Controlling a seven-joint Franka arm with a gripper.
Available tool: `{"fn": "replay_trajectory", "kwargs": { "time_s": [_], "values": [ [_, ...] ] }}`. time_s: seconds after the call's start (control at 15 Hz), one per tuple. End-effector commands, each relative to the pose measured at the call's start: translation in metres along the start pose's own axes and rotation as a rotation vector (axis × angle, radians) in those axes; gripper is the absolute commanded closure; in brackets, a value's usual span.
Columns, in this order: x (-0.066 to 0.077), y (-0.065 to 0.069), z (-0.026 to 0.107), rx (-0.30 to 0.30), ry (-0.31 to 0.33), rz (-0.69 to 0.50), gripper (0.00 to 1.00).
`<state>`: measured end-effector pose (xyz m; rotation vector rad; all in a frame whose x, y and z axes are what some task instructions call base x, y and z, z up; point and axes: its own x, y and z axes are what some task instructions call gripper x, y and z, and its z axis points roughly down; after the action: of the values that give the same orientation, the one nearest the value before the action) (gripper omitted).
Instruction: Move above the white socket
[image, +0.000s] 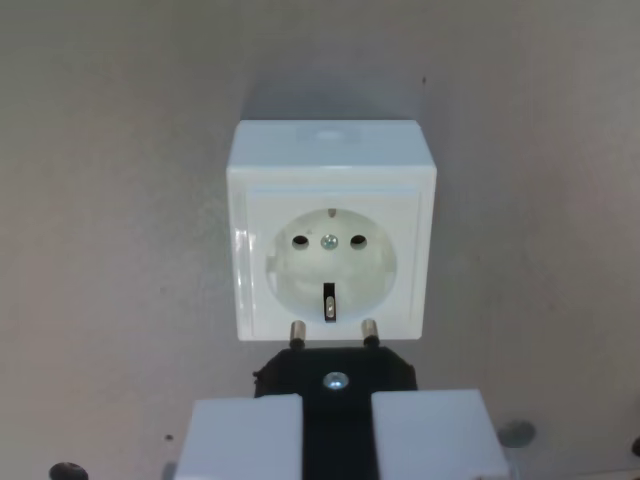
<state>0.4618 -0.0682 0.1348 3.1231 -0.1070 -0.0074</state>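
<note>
Seen from the wrist view, the white socket sits on a plain grey surface, its round recess facing the camera with two pin holes, a central screw and an earth clip visible. Just below the socket, a black plug points its two metal pins toward the socket's lower edge, the tips overlapping that edge in the picture. Below the plug, the gripper has its two pale fingers clamped on either side of the plug's black body. A small metal disc lies on the surface, lower right of the socket.
</note>
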Motion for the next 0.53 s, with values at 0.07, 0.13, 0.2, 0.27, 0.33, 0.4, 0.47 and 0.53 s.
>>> {"fn": "replay_trajectory", "kwargs": {
  "time_s": [0.07, 0.13, 0.2, 0.27, 0.33, 0.4, 0.47, 0.53],
  "values": [
    [-0.006, 0.003, 0.011, -0.022, 0.123, -0.003, 1.00],
    [-0.006, 0.003, 0.013, -0.022, 0.123, -0.003, 1.00],
    [-0.006, 0.003, 0.015, -0.022, 0.121, -0.003, 1.00],
    [-0.007, 0.003, 0.017, -0.022, 0.121, -0.003, 1.00],
    [-0.007, 0.003, 0.019, -0.022, 0.122, -0.002, 1.00],
    [-0.007, 0.003, 0.021, -0.022, 0.121, -0.002, 1.00],
    [-0.007, 0.003, 0.022, -0.021, 0.121, -0.001, 1.00],
    [-0.007, 0.003, 0.023, -0.021, 0.121, -0.001, 1.00]
  ]
}}
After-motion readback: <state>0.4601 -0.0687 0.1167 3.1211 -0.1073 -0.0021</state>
